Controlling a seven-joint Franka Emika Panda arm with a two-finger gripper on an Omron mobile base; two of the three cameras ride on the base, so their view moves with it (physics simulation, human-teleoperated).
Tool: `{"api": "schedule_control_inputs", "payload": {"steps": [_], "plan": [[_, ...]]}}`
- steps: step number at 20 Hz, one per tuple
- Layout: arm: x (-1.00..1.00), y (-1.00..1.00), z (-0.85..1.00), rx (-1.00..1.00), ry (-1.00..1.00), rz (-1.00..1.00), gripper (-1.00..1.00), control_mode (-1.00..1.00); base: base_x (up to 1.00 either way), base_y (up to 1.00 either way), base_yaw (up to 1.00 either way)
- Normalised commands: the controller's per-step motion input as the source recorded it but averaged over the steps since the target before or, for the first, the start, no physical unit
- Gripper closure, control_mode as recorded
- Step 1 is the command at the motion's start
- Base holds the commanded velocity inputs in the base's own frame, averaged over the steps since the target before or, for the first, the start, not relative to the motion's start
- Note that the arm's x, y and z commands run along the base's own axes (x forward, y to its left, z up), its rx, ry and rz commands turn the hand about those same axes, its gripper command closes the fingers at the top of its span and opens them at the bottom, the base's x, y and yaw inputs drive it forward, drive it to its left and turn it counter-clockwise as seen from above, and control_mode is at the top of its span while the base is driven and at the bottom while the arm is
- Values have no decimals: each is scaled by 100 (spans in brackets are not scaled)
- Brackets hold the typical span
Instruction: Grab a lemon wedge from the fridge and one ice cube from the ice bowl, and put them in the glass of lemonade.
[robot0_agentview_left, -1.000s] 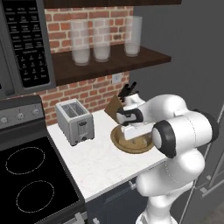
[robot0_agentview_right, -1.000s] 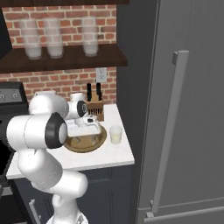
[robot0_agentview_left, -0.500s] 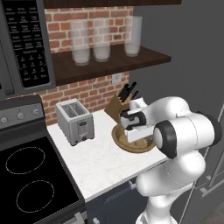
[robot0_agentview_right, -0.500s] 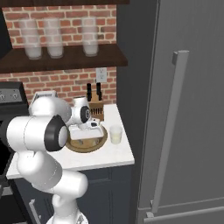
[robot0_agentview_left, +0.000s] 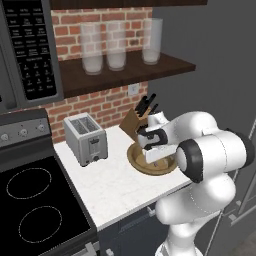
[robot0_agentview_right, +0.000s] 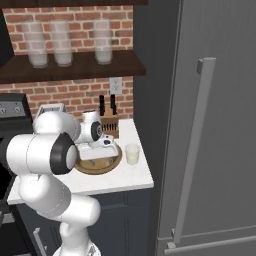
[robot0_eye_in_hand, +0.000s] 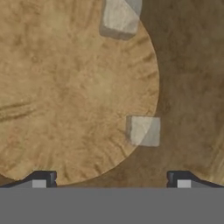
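Two ice cubes lie in the ice bowl (robot0_eye_in_hand: 78, 87). One ice cube (robot0_eye_in_hand: 143, 130) sits at the edge of the flat floor, where the wall begins to rise, just ahead of the gripper (robot0_eye_in_hand: 111, 179). A second cube (robot0_eye_in_hand: 119, 18) lies farther off along the same edge. The fingers (robot0_eye_in_hand: 41, 180) stand fully spread and hold nothing.

From the room, the gripper (robot0_agentview_left: 159, 159) hangs down inside the ice bowl (robot0_agentview_left: 136, 161), which rests on the counter (robot0_agentview_left: 112, 185) between the toaster (robot0_agentview_left: 85, 138) and the fridge (robot0_agentview_right: 210, 125). A knife block (robot0_agentview_right: 109, 124) stands behind the bowl. The glass of lemonade (robot0_agentview_right: 132, 153) stands just beside the bowl on the fridge side. The fridge door appears shut; the lemon wedge cannot be located.

Assessment: the step in hand is taking one cube. The near cube lies off centre, closer to one tip than the other, so the hand should shift sideways to centre it before lowering. Descent should stop short of the wood. Closure should be slow, since the cube will likely slide on the slope.

Markings: the microwave panel (robot0_agentview_left: 31, 52) carries rows of pale button labels, too small to read. No brand is legible elsewhere.
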Motion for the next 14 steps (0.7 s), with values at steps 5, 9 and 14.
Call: {"api": "schedule_control_inputs", "payload": {"steps": [5,9,14], "plan": [[0,10,-3,0,0,4,-100,-100,0,0,0],[0,8,-8,0,0,4,-100,-100,0,0,0],[0,0,-17,0,0,2,-100,-100,0,0,0]]}}
